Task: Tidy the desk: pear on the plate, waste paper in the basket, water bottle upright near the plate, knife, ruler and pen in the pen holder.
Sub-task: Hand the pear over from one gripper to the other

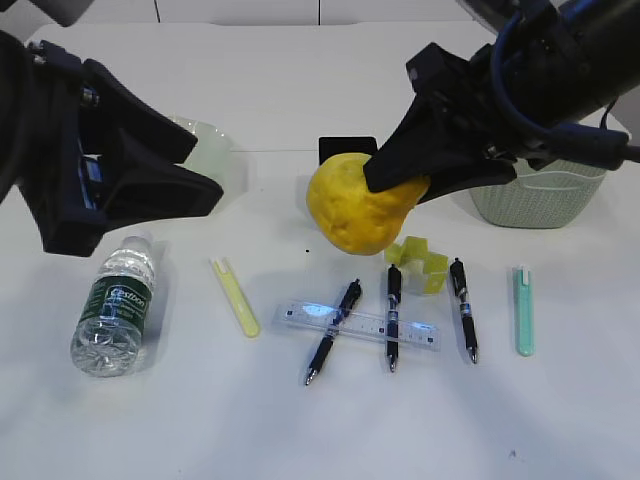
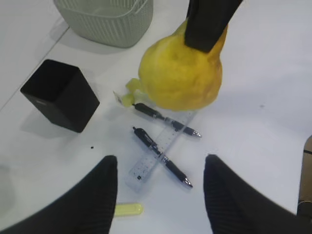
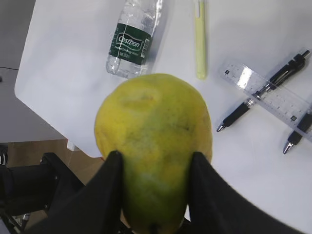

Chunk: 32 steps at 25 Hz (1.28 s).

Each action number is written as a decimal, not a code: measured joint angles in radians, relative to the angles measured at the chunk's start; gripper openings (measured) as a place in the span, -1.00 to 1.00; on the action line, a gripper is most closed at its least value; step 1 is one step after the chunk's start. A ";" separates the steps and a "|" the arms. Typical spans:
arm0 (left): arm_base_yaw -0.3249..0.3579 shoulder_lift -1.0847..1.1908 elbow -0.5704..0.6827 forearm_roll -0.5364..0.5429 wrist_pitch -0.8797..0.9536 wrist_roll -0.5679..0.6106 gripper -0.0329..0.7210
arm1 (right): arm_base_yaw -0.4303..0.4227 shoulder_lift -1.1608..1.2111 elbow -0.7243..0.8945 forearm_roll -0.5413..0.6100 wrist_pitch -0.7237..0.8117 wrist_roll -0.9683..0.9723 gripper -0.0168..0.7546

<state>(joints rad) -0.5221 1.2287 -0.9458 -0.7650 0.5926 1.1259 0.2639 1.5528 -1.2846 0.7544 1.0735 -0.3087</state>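
water bottle (image 1: pixel 116 303) lying flat, right gripper (image 1: pixel 400 178) clamping raised pear (image 1: pixel 357 207)

I see bare desk (image 1: pixel 300 430) in front of the ruler (image 1: pixel 358 325). Three pens (image 1: pixel 392 315) crowd the ruler; a yellow cutter (image 1: pixel 235 296) lies to its left.

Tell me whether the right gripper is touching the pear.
Touching. In the right wrist view, the right gripper's jaws press against both sides of the pear, which is held clear above the desk.

Bright even light; glare on ruler (image 1: pixel 358 322).
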 joint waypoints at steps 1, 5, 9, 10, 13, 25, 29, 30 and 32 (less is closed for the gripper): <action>-0.016 0.000 0.000 -0.013 -0.011 0.014 0.20 | 0.000 0.000 0.000 0.006 0.000 0.000 -0.30; -0.080 0.000 0.000 -0.050 -0.061 0.104 0.45 | 0.000 0.000 0.000 0.027 0.000 -0.006 -0.30; -0.141 0.004 0.000 -0.064 -0.141 0.147 0.76 | 0.000 0.000 0.000 0.027 0.000 -0.005 -0.30; -0.148 0.012 0.000 -0.068 -0.170 0.149 0.81 | 0.000 0.000 0.000 0.027 0.000 -0.005 -0.30; -0.156 0.044 0.000 -0.074 -0.212 0.153 0.90 | 0.000 0.000 0.000 0.033 0.000 -0.008 -0.30; -0.215 0.126 0.000 -0.077 -0.248 0.215 0.91 | 0.000 0.000 0.000 0.068 -0.033 -0.020 -0.30; -0.236 0.152 0.000 -0.079 -0.315 0.238 0.91 | 0.000 0.000 0.000 0.070 -0.033 -0.020 -0.30; -0.236 0.160 0.000 -0.079 -0.326 0.238 0.91 | 0.000 0.000 0.000 0.070 -0.033 -0.022 -0.30; -0.236 0.178 0.000 -0.082 -0.349 0.238 0.91 | 0.000 0.000 0.000 0.070 -0.033 -0.022 -0.30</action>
<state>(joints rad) -0.7582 1.4067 -0.9458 -0.8467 0.2434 1.3636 0.2639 1.5528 -1.2846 0.8242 1.0403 -0.3308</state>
